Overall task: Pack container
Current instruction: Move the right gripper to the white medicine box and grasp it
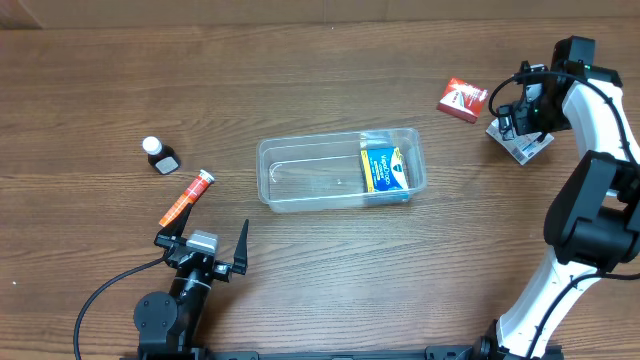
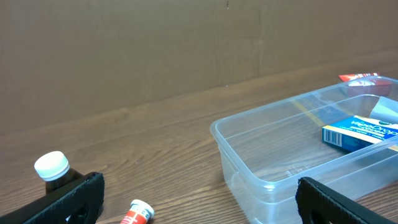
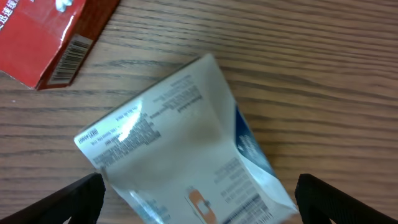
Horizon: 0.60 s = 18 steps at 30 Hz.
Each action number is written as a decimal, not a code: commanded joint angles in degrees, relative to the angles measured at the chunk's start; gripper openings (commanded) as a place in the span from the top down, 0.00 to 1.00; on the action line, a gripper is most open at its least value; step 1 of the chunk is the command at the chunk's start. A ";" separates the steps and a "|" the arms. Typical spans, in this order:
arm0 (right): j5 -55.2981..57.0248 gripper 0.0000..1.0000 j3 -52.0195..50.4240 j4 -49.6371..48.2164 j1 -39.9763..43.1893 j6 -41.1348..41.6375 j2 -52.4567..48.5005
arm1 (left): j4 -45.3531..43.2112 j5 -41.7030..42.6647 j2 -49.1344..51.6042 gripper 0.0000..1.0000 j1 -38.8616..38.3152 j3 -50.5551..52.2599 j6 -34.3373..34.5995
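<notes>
The clear plastic container (image 1: 310,180) sits mid-table with a blue box (image 1: 385,170) lying in its right end. It also shows in the left wrist view (image 2: 217,132), with the blue box (image 2: 360,132) inside. My right gripper (image 1: 520,122) is open at the far right, its fingers (image 3: 199,199) spread either side of a white printed box (image 3: 180,143) on the table (image 1: 524,146). A red box (image 1: 463,99) lies just left of it (image 3: 50,37). My left gripper (image 1: 205,250) is open and empty near the front left (image 2: 199,202).
An orange tube with a white cap (image 1: 187,198) lies left of the container, close in front of the left gripper (image 2: 138,213). A small dark bottle with a white cap (image 1: 158,155) stands farther left (image 2: 53,169). The table is brown wood.
</notes>
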State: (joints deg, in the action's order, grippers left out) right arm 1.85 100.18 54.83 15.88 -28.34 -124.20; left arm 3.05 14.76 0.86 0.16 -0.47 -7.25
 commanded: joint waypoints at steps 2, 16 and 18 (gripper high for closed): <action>-1.51 0.00 1.05 -1.16 0.13 -1.09 -2.91 | -0.11 -0.33 -0.59 0.00 0.61 0.20 -0.46; -1.11 0.00 1.03 1.99 0.28 9.01 -4.83 | -0.11 -0.31 -0.59 0.00 0.61 0.20 -0.46; -1.36 0.01 1.03 4.50 0.26 10.64 -4.83 | -0.11 -0.31 -0.59 0.00 0.61 0.20 -0.46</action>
State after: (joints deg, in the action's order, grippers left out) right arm 0.45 100.20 57.91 15.88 -21.69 -129.21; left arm 3.05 14.76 0.86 0.16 -0.47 -7.25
